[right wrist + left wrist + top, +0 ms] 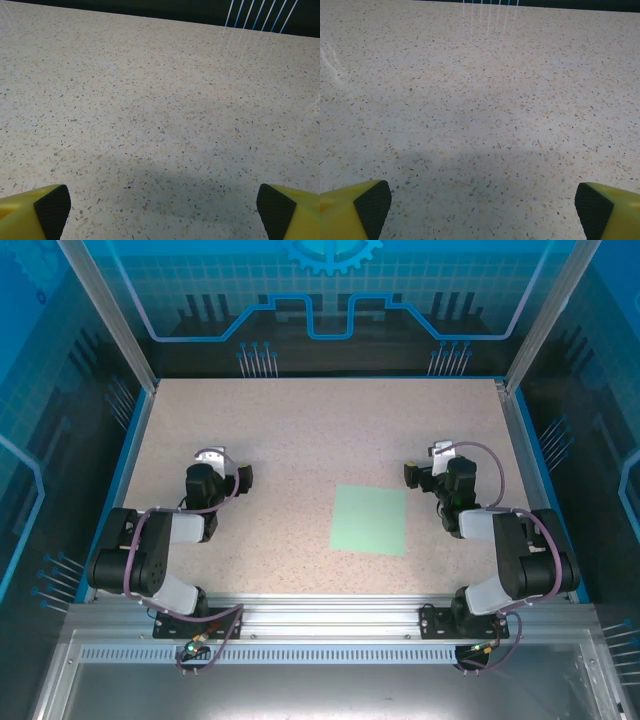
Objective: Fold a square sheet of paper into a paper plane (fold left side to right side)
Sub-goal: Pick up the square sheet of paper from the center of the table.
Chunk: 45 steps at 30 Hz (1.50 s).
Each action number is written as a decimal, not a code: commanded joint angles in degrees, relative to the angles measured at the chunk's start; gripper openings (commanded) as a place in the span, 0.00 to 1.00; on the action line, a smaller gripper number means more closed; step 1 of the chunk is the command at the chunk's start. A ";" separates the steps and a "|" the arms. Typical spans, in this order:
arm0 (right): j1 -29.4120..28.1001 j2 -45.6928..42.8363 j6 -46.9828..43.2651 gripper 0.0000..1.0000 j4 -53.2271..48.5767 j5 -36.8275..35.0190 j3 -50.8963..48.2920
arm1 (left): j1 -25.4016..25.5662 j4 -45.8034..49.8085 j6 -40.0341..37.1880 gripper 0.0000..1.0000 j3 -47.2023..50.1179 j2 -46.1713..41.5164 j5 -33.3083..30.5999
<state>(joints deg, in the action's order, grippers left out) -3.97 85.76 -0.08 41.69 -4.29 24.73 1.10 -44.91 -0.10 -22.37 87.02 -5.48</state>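
Speckled table (300, 430), blue enclosure walls (330, 290)

No legible text, no labels, no brands, no numbers

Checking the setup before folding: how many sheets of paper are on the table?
1. The sheet lies flat on the table, right of centre, unfolded.

Bright, even light and sharp focus; soft shadows darken the speckled beige tabletop (470, 185) nearest the 2 wrist cameras.
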 commanded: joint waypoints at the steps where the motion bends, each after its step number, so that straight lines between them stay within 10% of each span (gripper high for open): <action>1: 0.37 0.38 -0.01 1.00 2.26 -0.83 -0.56 | -0.49 -0.72 0.10 0.99 -1.28 -0.01 1.41; 18: 1.81 0.00 0.51 1.00 1.33 2.02 -0.14 | -0.49 6.01 0.19 0.98 -3.57 -3.98 0.91; 25: 1.59 -10.87 8.08 1.00 -31.24 -2.71 12.08 | 1.28 35.47 13.81 0.99 -12.21 -22.23 5.69; 34: -5.52 -17.89 22.22 1.00 -62.41 -0.80 18.20 | 22.45 51.87 26.26 0.99 -15.48 -22.83 15.82; 45: -17.05 1.31 25.15 0.99 -71.24 -4.66 27.70 | 43.21 45.57 27.21 0.99 -23.89 2.03 27.12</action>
<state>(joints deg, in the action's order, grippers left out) -19.64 83.70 24.01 -25.89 -7.05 47.51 43.03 1.21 26.92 -41.98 85.89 18.06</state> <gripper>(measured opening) 0.995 0.986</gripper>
